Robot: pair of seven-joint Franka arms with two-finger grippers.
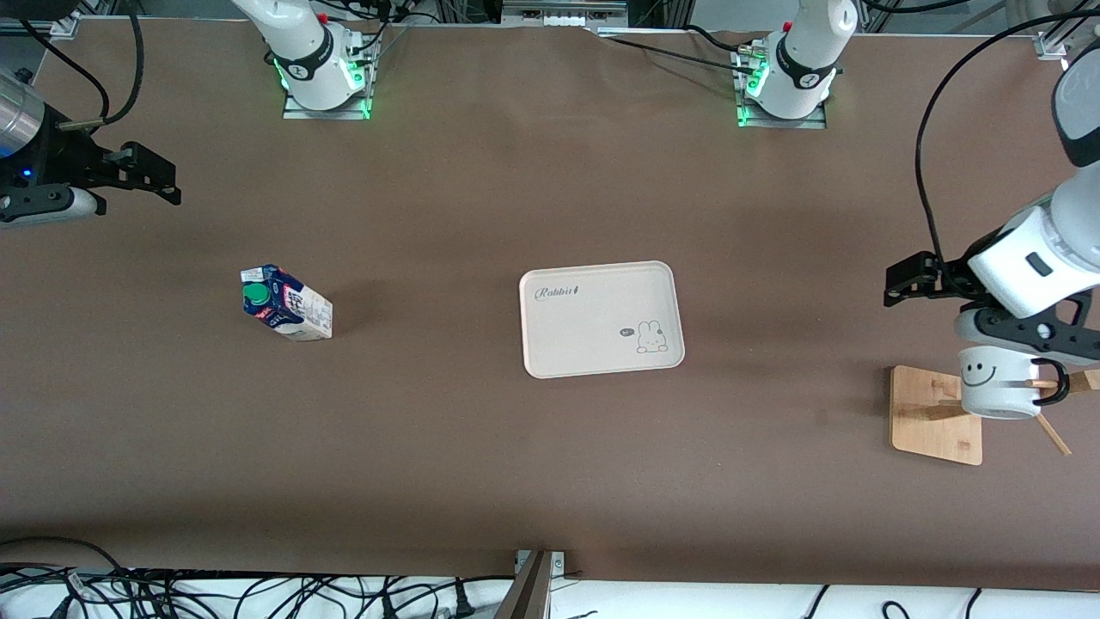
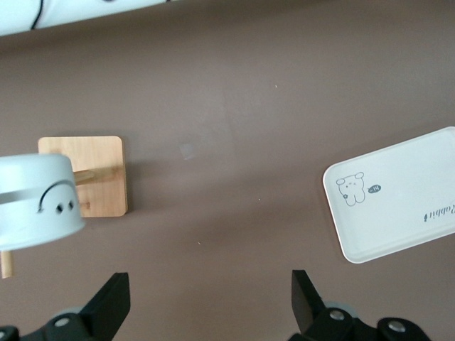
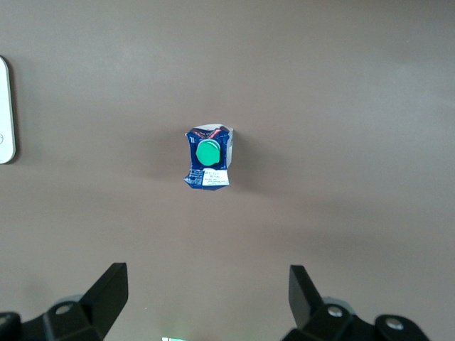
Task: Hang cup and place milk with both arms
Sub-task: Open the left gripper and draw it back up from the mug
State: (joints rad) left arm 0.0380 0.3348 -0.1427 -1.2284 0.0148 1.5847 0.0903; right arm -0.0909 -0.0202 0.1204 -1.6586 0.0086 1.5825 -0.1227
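We are seeing the right gripper hanging wide apart and empty over bare table at the right arm's end, waiting. The milk is standing upright on the table, well apart from the tray at mid-table; we judge the carton is still to be moved there. At the left arm's end, the cup is hanging by its handle on a peg of the wooden rack, so the hanging part looks done. The left gripper is spread open beside the cup, gripping nothing.

The front view is showing both arms and the handle on the peg. The right wrist view is giving the milk from above, green cap up. The left wrist view is showing the cup and tray well apart, fingers clear of the cup.
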